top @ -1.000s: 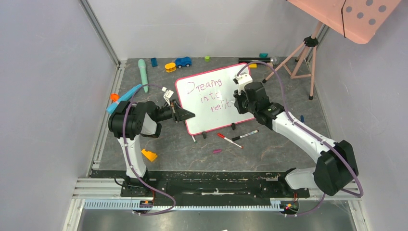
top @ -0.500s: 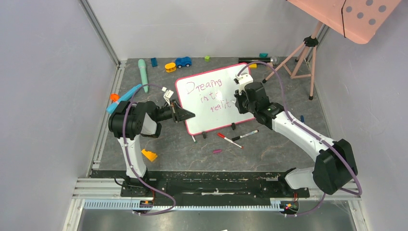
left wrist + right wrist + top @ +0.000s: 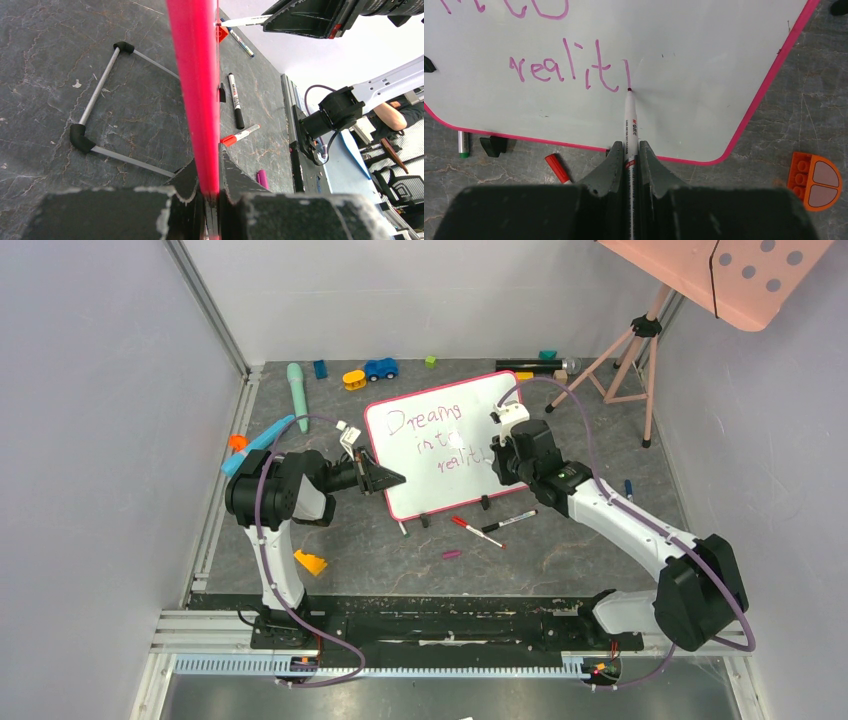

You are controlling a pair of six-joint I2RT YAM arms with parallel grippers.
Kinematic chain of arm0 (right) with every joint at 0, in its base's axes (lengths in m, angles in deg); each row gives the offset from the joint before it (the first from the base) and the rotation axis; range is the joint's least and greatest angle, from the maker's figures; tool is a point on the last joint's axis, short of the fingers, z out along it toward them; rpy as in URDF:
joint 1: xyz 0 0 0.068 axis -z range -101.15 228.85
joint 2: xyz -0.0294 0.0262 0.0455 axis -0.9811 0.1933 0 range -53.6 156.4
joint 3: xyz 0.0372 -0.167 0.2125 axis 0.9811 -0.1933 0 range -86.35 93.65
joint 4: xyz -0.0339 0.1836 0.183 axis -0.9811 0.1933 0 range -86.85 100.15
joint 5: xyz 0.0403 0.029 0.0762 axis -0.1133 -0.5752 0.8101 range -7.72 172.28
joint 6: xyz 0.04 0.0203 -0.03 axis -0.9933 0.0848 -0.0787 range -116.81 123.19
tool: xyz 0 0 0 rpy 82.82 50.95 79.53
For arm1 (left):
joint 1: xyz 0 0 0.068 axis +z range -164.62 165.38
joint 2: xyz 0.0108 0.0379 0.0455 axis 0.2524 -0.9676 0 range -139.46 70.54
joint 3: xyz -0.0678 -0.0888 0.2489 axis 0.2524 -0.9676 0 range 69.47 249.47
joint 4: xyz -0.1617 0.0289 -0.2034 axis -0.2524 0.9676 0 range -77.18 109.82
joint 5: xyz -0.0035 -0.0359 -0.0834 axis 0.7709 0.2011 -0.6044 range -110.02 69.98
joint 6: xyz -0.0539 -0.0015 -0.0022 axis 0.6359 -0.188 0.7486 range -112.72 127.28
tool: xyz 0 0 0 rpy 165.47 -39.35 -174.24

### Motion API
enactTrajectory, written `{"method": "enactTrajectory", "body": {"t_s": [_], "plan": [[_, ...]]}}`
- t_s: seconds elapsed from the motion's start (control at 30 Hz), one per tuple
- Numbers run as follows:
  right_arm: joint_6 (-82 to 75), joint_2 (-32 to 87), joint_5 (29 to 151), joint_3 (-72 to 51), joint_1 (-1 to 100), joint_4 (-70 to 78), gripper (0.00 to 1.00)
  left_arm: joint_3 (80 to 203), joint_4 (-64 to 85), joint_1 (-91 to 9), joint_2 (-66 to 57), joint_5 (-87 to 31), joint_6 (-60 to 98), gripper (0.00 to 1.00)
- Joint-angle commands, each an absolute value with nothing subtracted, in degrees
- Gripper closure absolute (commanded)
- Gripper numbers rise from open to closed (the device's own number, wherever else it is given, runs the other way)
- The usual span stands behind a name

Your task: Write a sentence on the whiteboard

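Writing line 3: right fingers (image 3: 618, 152) clamp marker (image 3: 629, 115), long axis up-frame, tip touching whiteboard (image 3: 684, 60) just right of "realit", the sentence (image 3: 430, 440) end, frame centre. Left fingers (image 3: 189, 180) pinch the board's pink edge. Likely next stroke runs rightward.

White whiteboard (image 3: 450, 445) edged pink-red; purple sentence (image 3: 569, 70); white marker (image 3: 630, 120); grey veined table (image 3: 560, 550).
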State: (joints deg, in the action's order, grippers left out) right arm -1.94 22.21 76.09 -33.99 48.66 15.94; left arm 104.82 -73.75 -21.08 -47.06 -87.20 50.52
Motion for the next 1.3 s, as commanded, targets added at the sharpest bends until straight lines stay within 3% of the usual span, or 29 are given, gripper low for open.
{"method": "enactTrajectory", "body": {"t_s": [0.0, 0.4, 0.9, 1.27], "plan": [[-1.9, 22.7, 73.9, -31.5, 49.6, 14.8, 1.00, 104.9, -76.4, -20.6, -49.9, -86.4, 39.7, 0.98], [-0.7, 25.5, 74.6, -26.7, 50.5, 15.1, 1.00, 104.9, -76.4, -20.5, -49.9, -86.3, 39.7, 0.98], [-2.2, 21.2, 77.8, -38.2, 50.5, 13.6, 1.00, 104.8, -76.4, -20.6, -49.9, -86.3, 39.4, 0.98], [-2.0, 21.5, 86.0, -34.3, 50.6, 9.7, 1.00, 105.0, -76.4, -20.6, -49.9, -86.3, 39.9, 0.98]]}}
